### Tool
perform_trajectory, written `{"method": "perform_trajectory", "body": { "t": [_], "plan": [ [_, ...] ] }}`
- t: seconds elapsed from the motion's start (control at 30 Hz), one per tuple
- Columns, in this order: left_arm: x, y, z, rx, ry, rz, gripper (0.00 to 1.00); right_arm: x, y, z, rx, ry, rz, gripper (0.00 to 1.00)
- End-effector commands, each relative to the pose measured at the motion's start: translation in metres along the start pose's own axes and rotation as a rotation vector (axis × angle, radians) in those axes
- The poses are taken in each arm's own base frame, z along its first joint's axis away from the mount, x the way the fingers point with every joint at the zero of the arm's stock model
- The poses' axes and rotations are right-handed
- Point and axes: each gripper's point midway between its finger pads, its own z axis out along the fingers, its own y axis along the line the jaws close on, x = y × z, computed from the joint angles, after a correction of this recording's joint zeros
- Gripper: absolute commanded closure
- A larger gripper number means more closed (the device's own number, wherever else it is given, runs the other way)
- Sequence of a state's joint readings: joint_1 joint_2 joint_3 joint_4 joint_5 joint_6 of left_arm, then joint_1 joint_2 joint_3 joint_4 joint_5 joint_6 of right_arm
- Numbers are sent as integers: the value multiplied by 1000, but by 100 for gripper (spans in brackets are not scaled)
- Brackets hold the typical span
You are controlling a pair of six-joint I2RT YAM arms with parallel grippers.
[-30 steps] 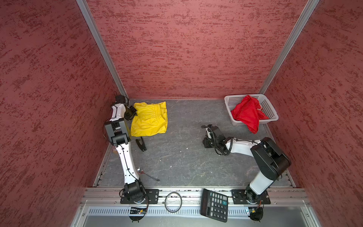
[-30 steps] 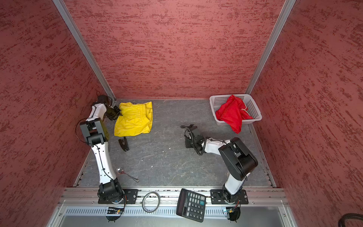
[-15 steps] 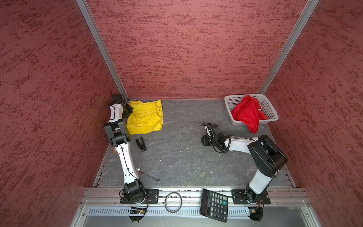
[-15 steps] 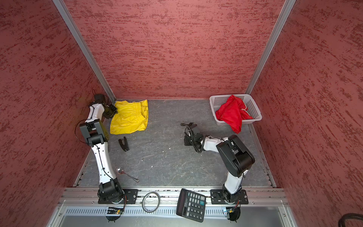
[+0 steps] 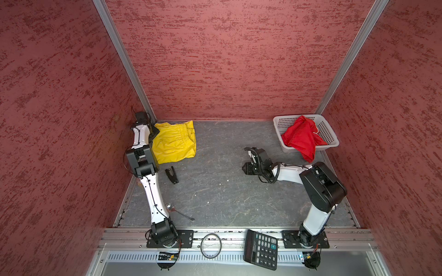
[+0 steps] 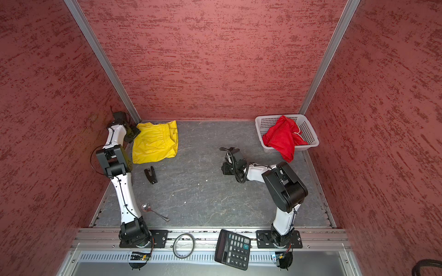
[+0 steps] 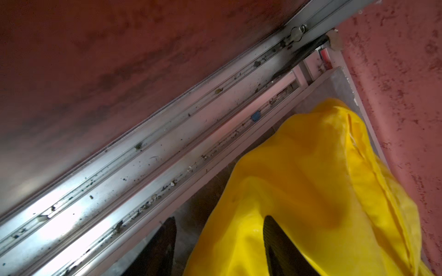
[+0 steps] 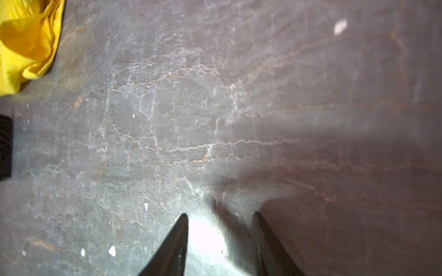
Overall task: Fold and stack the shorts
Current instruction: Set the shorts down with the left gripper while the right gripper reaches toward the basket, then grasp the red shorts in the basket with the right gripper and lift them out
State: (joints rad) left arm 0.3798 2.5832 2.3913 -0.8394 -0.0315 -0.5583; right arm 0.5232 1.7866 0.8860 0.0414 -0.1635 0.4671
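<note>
Grey stone-patterned floor (image 5: 215, 191) between red walls holds a black clip-like piece (image 5: 171, 175) just below the yellow shorts (image 5: 174, 143) and a spoon (image 5: 178, 211) at lower left, while a calculator (image 5: 261, 249) and a ring (image 5: 210, 242) lie on the front rail. These yellow shorts lie in the floor's upper left corner, nearly square, gathered waistband toward the right, their left edge hidden by the left arm, whose left gripper (image 7: 219, 218) has its jaws spread, one finger over the cloth. Red shorts (image 5: 301, 141) sit crumpled in the white basket (image 5: 327, 133) at upper right, long axis running top to bottom, lower end hanging over the near rim; the right gripper (image 8: 220, 214) is spread open above bare floor, centre right.
</note>
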Motion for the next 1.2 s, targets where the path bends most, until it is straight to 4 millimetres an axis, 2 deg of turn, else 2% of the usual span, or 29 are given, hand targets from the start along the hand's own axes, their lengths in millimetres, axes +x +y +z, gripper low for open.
{"method": "perform_trajectory", "body": {
  "t": [0.0,0.1,0.23,0.33,0.43,0.47,0.57,0.67,0.77,0.87,0.97,1.07,1.1,1.17],
  "plan": [
    [-19,-10,-33,6,-110,-30,28,1,-9,-9,7,29,31,36],
    [-17,-31,-67,56,-156,-3,26,-19,-5,-29,-26,-34,38,27],
    [-1,-58,-118,122,-163,55,25,-38,-6,-61,20,-122,-3,24],
    [19,-69,-157,160,-179,88,23,-60,-4,-99,69,-221,-33,22],
    [44,-73,-197,198,-204,97,22,-92,-9,-144,157,-342,-52,18],
    [51,-74,-211,214,-211,98,22,-104,-13,-159,200,-377,-58,17],
    [82,-78,-256,289,-227,112,20,-146,-32,-210,358,-503,-70,2],
    [124,-86,-293,375,-225,163,19,-184,-55,-257,476,-602,-25,1],
    [166,-86,-314,433,-189,206,18,-211,-94,-286,565,-637,86,1],
    [201,-77,-322,459,-137,233,17,-223,-143,-297,646,-619,195,1],
    [230,-63,-317,461,-90,265,15,-224,-201,-285,724,-565,282,1],
    [253,-51,-302,434,-33,309,14,-221,-247,-271,722,-507,387,1],
    [258,-46,-296,416,-13,322,14,-219,-260,-261,708,-478,417,1],
    [268,-39,-284,378,32,338,14,-219,-273,-243,682,-435,439,1]
  ]
}}
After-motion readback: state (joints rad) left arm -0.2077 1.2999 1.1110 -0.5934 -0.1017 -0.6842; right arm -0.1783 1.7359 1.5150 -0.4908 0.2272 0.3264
